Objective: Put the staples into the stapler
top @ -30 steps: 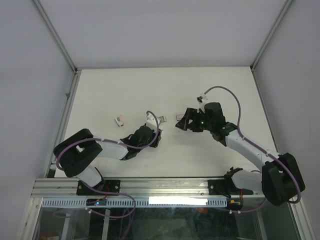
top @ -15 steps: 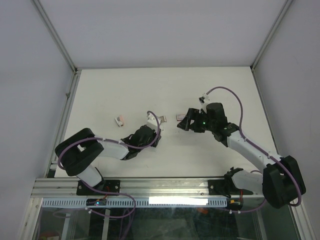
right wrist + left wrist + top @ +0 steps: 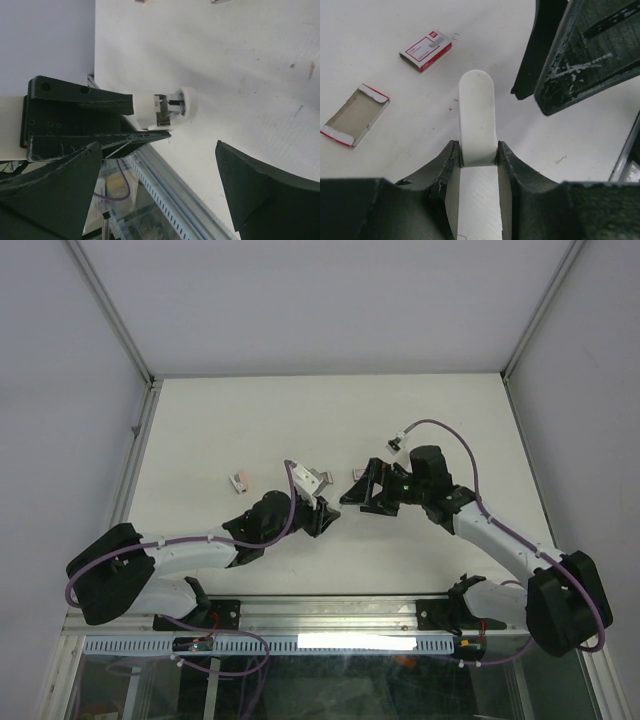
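My left gripper [image 3: 478, 150] is shut on the stapler [image 3: 476, 115], whose rounded white end sticks out past the fingertips. In the right wrist view the stapler [image 3: 167, 107] shows a white body and a grey metal channel at its end, pinched by the left gripper's black fingers [image 3: 80, 97]. My right gripper [image 3: 160, 145] stands wide open facing it, nothing between its jaws. From above, the left gripper [image 3: 328, 515] and right gripper [image 3: 358, 490] nearly meet at mid-table. The red-and-white sleeve [image 3: 426, 51] and the empty inner tray [image 3: 354, 115] lie on the table. A couple of loose staples are in view.
A small pinkish item [image 3: 238, 481] lies left of centre. A stray bent wire staple [image 3: 561, 160] lies by the right gripper's fingers [image 3: 580, 55]. The table's metal front rail [image 3: 165, 200] runs well clear of both grippers.
My left arm has swung forward and right, carrying the stapler up to the right gripper. The right gripper has opened wider and tilted towards it.
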You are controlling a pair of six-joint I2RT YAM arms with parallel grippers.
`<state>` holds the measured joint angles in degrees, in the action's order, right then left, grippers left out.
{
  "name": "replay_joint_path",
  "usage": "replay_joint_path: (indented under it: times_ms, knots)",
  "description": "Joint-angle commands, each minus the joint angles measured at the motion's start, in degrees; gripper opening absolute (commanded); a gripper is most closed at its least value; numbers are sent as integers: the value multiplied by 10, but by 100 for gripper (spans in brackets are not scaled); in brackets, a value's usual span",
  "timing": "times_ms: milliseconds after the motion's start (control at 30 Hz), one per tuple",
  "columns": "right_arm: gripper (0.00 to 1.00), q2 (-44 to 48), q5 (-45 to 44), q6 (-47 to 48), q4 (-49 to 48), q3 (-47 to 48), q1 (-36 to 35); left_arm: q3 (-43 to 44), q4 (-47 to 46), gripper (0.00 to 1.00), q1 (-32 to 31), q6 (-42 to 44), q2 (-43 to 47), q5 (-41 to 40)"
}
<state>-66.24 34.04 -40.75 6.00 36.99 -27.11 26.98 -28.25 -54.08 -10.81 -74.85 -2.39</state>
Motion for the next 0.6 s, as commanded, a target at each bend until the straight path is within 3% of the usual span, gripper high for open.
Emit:
replay_joint_path:
  times_ms: [0, 400, 500, 567]
  knots:
    - [100, 7, 35, -61, -41, 28, -16, 30, -5, 0, -21, 18, 19, 27]
    - [95, -13, 24, -79, -61, 20, -23, 36, -5, 0, -45, 12, 46, 25]
    - [86, -16, 35, -90, -80, 19, -27, 38, -5, 0, -49, 14, 49, 26]
    - [68, -14, 39, -91, -87, 18, -29, 38, -4, 0, -51, 15, 51, 25]
